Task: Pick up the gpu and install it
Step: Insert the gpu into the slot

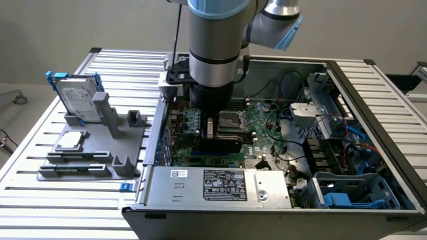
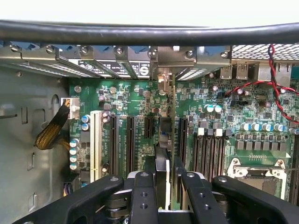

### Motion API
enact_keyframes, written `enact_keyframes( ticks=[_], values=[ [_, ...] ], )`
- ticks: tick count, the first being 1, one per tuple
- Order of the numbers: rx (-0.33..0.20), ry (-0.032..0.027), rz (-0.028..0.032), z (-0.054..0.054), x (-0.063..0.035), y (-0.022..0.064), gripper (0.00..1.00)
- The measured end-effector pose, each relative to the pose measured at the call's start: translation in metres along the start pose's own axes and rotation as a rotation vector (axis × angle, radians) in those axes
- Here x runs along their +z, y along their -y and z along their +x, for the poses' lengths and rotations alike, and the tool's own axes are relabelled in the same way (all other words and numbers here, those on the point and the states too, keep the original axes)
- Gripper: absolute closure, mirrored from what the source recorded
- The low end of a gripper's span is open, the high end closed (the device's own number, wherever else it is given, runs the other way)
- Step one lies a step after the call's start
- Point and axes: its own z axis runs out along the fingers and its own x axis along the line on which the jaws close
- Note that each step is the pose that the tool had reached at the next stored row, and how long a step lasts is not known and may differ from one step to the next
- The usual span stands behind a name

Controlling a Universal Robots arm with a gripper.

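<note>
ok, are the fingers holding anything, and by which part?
The gpu, seen edge-on in the wrist view, is clamped by its upper edge between the fingers, over the motherboard slots.

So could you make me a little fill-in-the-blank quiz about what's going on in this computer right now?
The tool grips the gpu over a motherboard coloured ____.
The hard drive sits in a ____ frame.
Its grey stand sits on the exterior view's ____ of the computer case.
Missing words: green; blue; left.
</note>
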Motion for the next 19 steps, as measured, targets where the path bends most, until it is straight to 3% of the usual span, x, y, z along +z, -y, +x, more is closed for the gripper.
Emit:
enact_keyframes(
  ticks=[5,19],
  values=[
    [0.000,0.0039,0.0004,0.0008,0.0004,0.0004,0.74],
    [0.000,0.0041,0.0001,0.0022,0.0035,0.0006,0.74]
  ],
)
